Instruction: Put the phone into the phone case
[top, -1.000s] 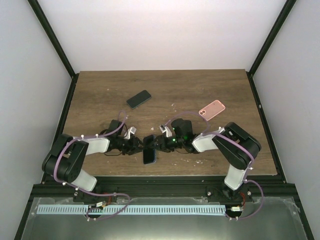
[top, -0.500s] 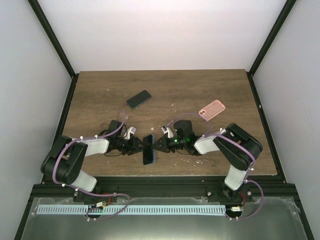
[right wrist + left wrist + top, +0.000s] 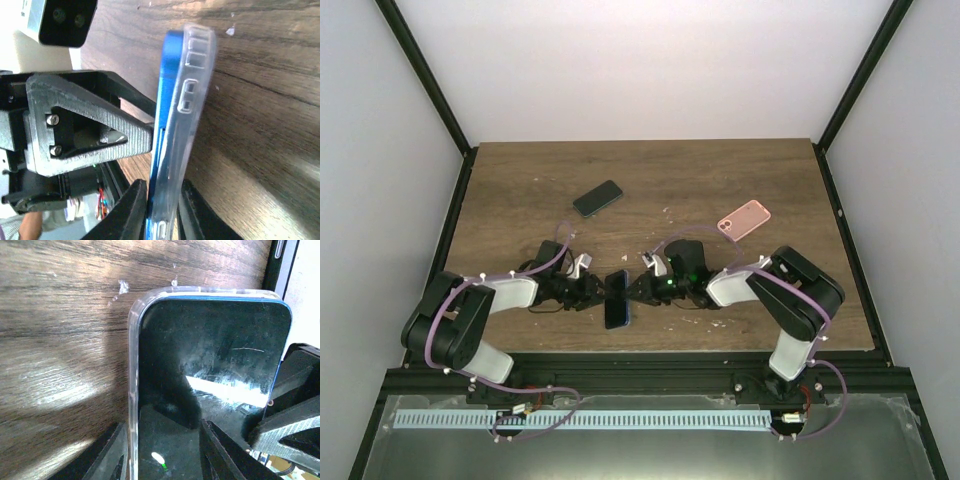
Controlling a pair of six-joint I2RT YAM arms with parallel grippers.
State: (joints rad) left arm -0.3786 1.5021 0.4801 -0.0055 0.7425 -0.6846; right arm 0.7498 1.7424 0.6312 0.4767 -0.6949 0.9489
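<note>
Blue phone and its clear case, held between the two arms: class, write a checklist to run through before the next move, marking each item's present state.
1. Right fingers straddle blue phone and clear case together: ok.
2. Left fingers closed firmly on the phone: cannot tell; one meets its screen side.
3. Phone fully seated: not ok; its blue side stands proud of the case in the right wrist view.
4. Case rim wraps the top corner, left wrist view: ok.
5. Dark phone and pink case lie apart from the work: ok.
</note>
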